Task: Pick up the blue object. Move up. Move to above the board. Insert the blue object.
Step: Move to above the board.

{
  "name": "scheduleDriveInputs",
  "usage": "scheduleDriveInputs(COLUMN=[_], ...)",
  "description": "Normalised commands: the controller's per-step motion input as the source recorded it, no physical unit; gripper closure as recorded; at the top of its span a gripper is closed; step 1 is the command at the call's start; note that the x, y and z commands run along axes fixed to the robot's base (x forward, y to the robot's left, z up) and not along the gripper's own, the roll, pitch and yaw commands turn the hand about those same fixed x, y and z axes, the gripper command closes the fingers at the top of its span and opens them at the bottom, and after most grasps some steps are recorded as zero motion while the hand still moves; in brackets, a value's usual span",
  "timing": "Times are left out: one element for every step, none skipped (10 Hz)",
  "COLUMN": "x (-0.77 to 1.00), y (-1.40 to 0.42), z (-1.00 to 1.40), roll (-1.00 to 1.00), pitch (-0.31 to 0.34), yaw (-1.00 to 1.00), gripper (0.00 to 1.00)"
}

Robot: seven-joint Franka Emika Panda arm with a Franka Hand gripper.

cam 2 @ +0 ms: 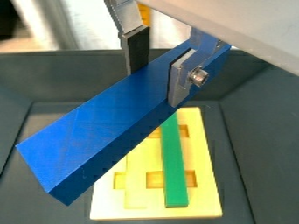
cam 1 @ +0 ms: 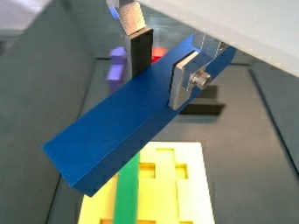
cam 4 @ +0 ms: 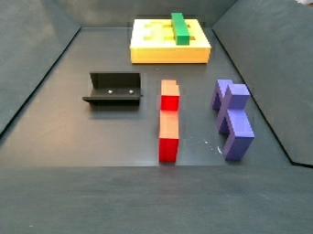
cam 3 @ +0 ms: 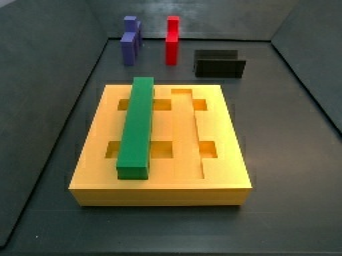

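Fingers (cam 1: 184,77) of the end effector (cam 1: 162,63) pinch the blue object (cam 1: 122,122) near its middle, a silver plate pressed flat on each long side, and the bar hangs tilted in the air, seen in both wrist views (cam 2: 117,131). Under it lies the board (cam 2: 205,175), with the green bar (cam 2: 176,162) seated in one of its long grooves. Neither side view shows the end effector or the blue object. In a side view the board (cam 4: 153,50) sits toward the far edge of the table (cam 4: 73,137); the fixture (cam 4: 116,90) stands near the middle, the red block (cam 4: 169,119) just beside it, and the purple-blue blocks (cam 4: 232,119) toward the right edge
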Motion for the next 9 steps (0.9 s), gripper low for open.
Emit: scheduleDriveInputs(x=[0.07, 0.07, 0.07, 0.07, 0.07, 0.08, 0.08, 0.09, 0.09], y=[-0.05, -0.04, -0.04, -0.04, -0.04, -0.04, -0.04, -0.04, -0.03], z=[0.02, 0.02, 0.02, 0.02, 0.02, 0.02, 0.03, 0.03, 0.03], roll=[0.02, 0.02, 0.03, 0.03, 0.04, 0.05, 0.07, 0.07, 0.07], pitch=[0.096, 0.103, 0.124, 0.142, 0.163, 0.205, 0.254, 0.238, 0.207], yaw=[1.00, 1.00, 1.00, 1.00, 1.00, 1.00, 1.00, 0.67, 0.41], gripper=[1.00, 1.00, 1.00, 1.00, 1.00, 1.00, 1.00, 1.00, 1.00])
